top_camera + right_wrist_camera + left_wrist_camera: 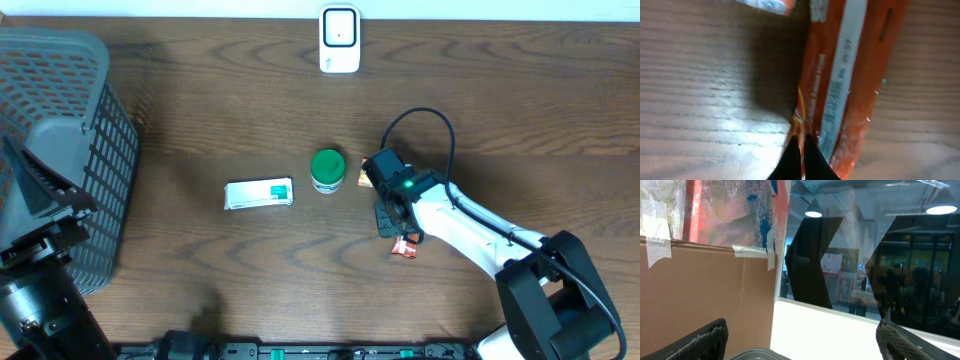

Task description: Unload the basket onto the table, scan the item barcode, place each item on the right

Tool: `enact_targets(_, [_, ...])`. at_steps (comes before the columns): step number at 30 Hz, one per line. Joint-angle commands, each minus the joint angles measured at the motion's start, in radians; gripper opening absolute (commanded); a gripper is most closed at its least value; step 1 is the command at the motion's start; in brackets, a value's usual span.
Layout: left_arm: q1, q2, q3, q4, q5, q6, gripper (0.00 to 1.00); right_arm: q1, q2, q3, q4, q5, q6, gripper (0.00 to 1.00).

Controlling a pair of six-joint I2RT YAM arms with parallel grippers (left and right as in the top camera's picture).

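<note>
An orange packet [850, 75] with a pale stripe is pinched at its edge by my right gripper [801, 147], whose black fingers are shut on it. It casts a shadow on the wood to its left. From above, the right gripper [390, 222] is right of table centre, and only a red-orange corner of the packet [404, 247] shows under it. No barcode shows on the packet. A white scanner [339, 38] stands at the far edge. My left gripper [802, 330] is open with nothing between its fingers, and it points up at the room.
A green-lidded jar [327, 170] and a white and green box [258, 194] lie left of the right gripper. A grey mesh basket [90, 130] fills the left side, with the left arm beside it. A cable loops behind the right wrist.
</note>
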Motion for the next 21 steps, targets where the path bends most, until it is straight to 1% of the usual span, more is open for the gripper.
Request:
enact_targets(1, [0.005,-0.01,0.012,0.005,-0.009,0.01,0.95,-0.002,0.002,0.02,0.031,-0.058,-0.043,0.01])
enact_targets(4, [0.005,-0.01,0.012,0.005,-0.009,0.01,0.95,-0.002,-0.013,0.085,-0.002,-0.093,-0.066,0.01])
enact_targets(7, [0.005,-0.01,0.012,0.005,-0.009,0.01,0.95,-0.002,-0.038,0.164,-0.078,-0.092,-0.066,0.01])
enact_targets(10, [0.005,-0.01,0.012,0.005,-0.009,0.01,0.95,-0.004,-0.066,0.206,-0.139,-0.088,-0.066,0.01])
enact_targets(16, [0.005,-0.01,0.012,0.005,-0.009,0.01,0.95,-0.004,-0.069,0.165,-0.19,-0.051,-0.066,0.01])
enact_targets(21, [0.005,-0.01,0.012,0.005,-0.009,0.01,0.95,-0.004,-0.067,0.069,-0.163,-0.048,-0.039,0.01])
